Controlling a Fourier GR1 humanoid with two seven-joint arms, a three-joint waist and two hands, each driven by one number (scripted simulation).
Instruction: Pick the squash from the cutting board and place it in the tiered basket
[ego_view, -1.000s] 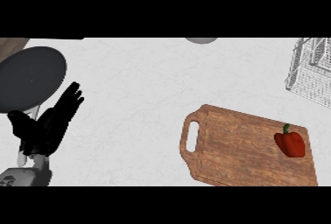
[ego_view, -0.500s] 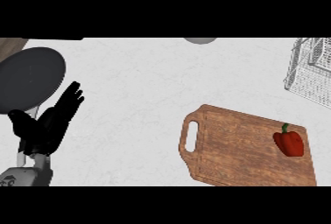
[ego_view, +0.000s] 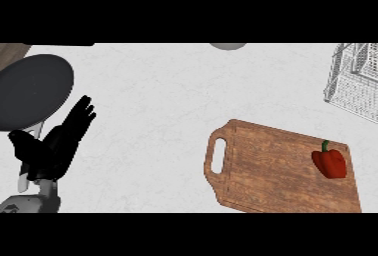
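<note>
Red and shiny, the vegetable (ego_view: 330, 161) on the cutting board (ego_view: 273, 170) looks like a pepper, not a squash. It lies near the board's right edge, at the desk's (ego_view: 170, 90) right side. Nothing holds it. The wire basket (ego_view: 357, 80) waits at the desk's far right corner. The left robot hand (ego_view: 59, 142) rests by the desk's left edge, fingers straight, holding nothing. The right robot hand cannot be seen. I think the whole job is still to do.
</note>
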